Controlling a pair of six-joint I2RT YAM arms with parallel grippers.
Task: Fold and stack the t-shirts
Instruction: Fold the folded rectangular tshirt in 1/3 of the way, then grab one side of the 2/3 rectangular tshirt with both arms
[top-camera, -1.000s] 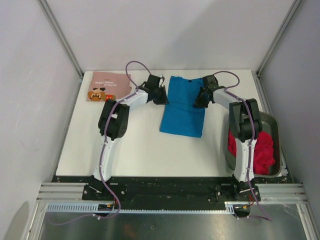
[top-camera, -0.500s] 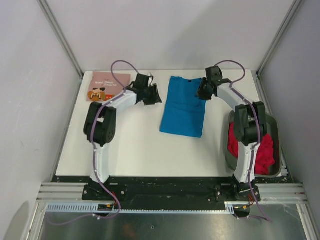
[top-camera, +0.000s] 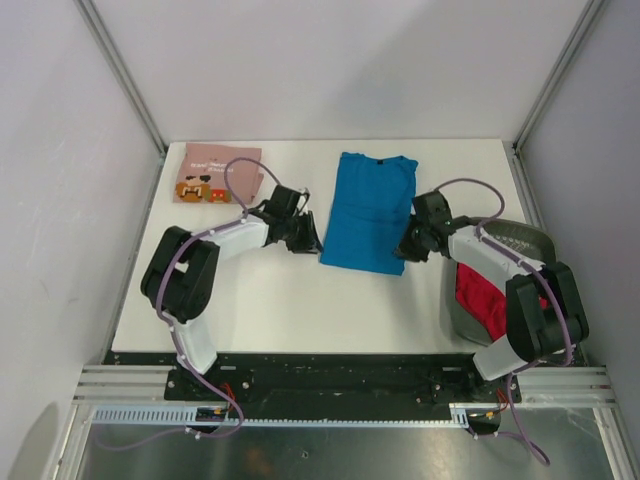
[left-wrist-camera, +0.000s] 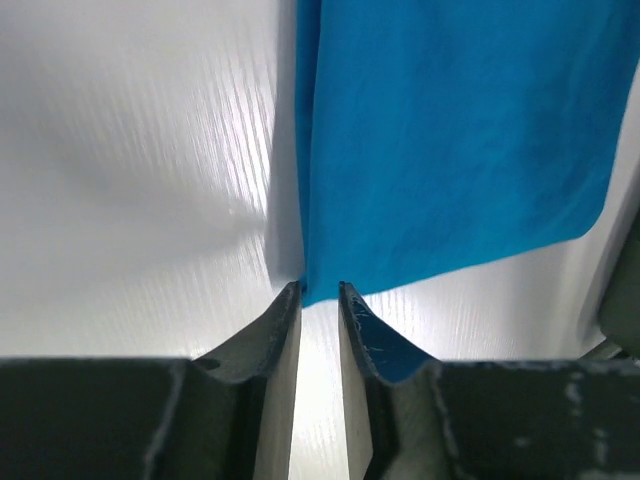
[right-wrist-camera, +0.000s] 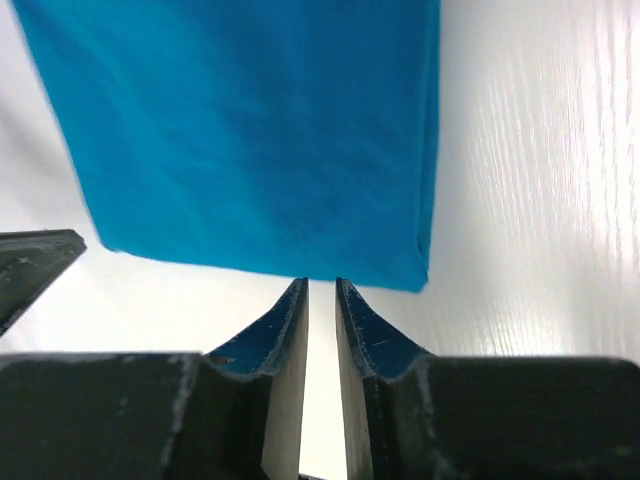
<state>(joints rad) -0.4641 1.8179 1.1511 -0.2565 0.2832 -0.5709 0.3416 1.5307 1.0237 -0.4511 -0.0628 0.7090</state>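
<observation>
Okay, step: looks to us like we're mid-fold on the blue shirt (top-camera: 368, 210). The sides are tucked in so it's a long strip, and the crosswise fold isn't done yet.
Blue shirt: flat in the middle of the surface (top-camera: 300, 300), collar at the far end, hem at the near end, a bit skewed.
Left jaws: down at the near-left hem corner, with just a thin slit between them. In the left wrist view the corner tip sits right in that slit. We can't tell if it's actually pinched or just lying there.
Right jaws: at the hem close to the near-right corner, same thin slit, tips still hovering above the edge of the cloth. Bare surface shows through the gap, so nothing's held as far as we can see.
Pink shirt (top-camera: 215, 160): folded in the far-left corner, well apart from the blue one. Our guess is that's the stack spot.
Red shirt (top-camera: 480, 295): bunched up in the basket (top-camera: 520, 235) on the right, not folded.
Progress: one done, one halfway, one to go, we reckon.
Next: both sides need a real bite on the hem corners, all layers. Then they lift together and carry the hem over to the collar, keeping it level so the edges line up.
Watch out: the right side looks short of the cloth, so it probably has to nudge forward before closing.
</observation>
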